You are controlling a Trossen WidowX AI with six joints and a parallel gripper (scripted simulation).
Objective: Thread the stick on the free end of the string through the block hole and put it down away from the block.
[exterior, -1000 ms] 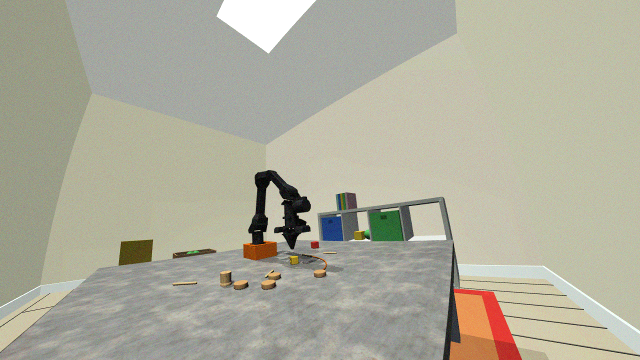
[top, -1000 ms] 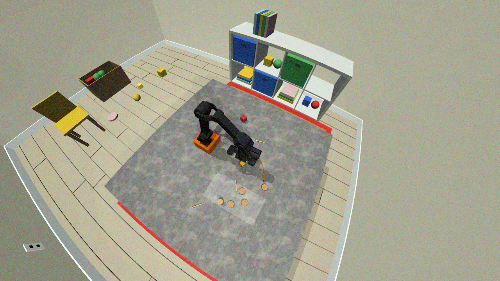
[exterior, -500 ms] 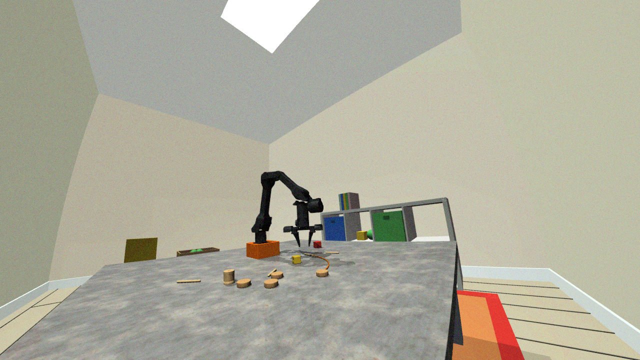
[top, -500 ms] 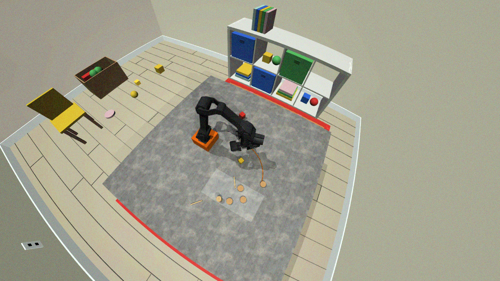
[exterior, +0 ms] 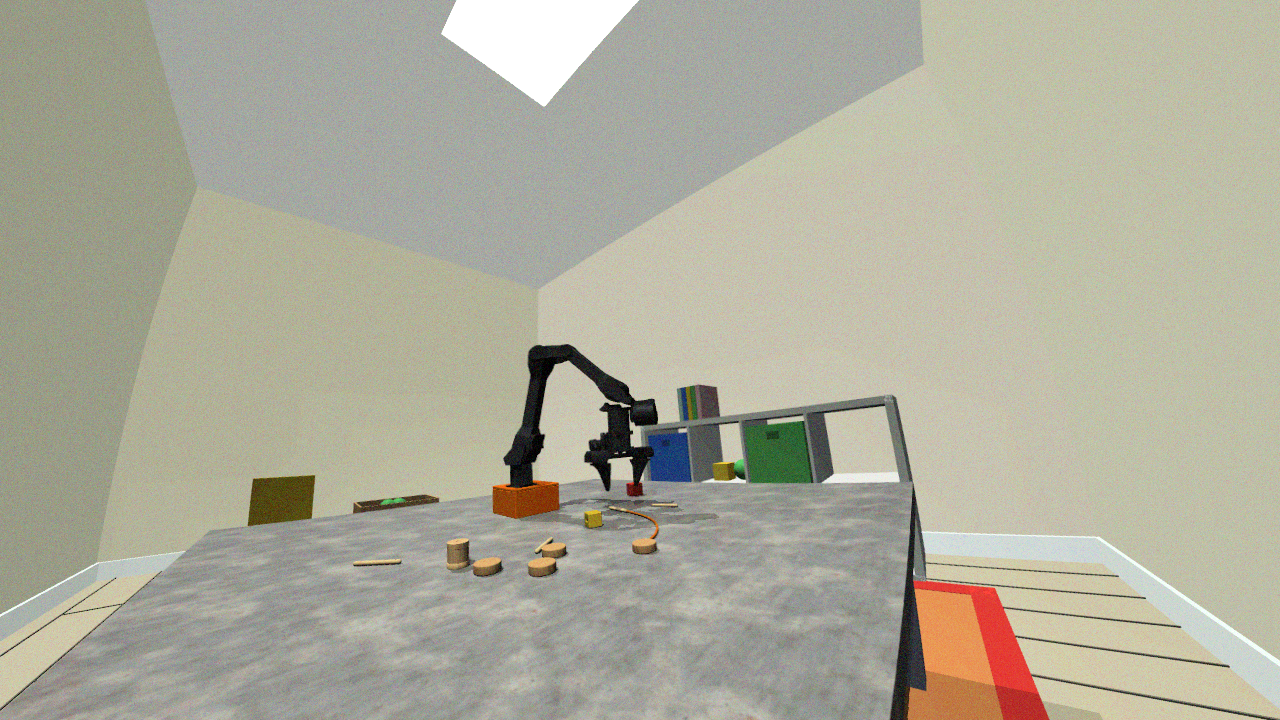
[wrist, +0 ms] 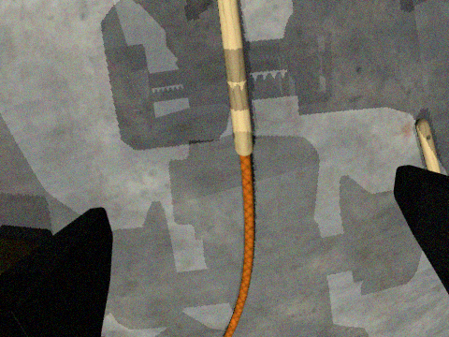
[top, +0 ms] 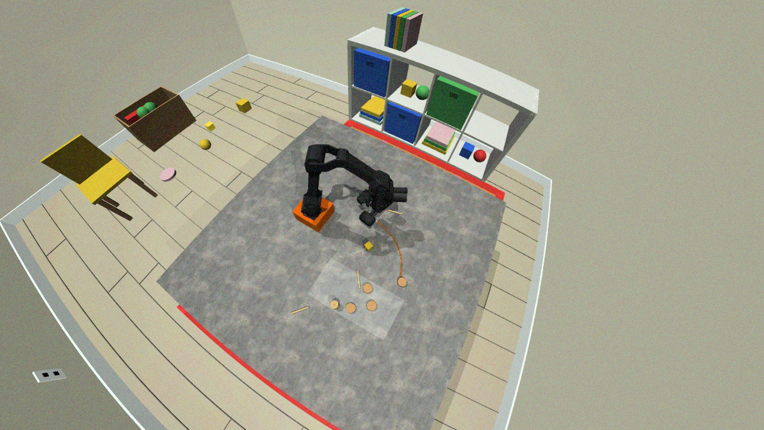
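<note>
Orange string (top: 399, 249) (exterior: 646, 516) (wrist: 249, 225) curves below the open end effector (exterior: 623, 489) (wrist: 258, 201)

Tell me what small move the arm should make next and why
Probably lower the open black gripper straight down, then close on the thin pale wooden stick. In the wrist view that stick lies between the spread fingers, with the braided orange string joined to its end, and the exterior view shows the fingertips above the table.
</note>
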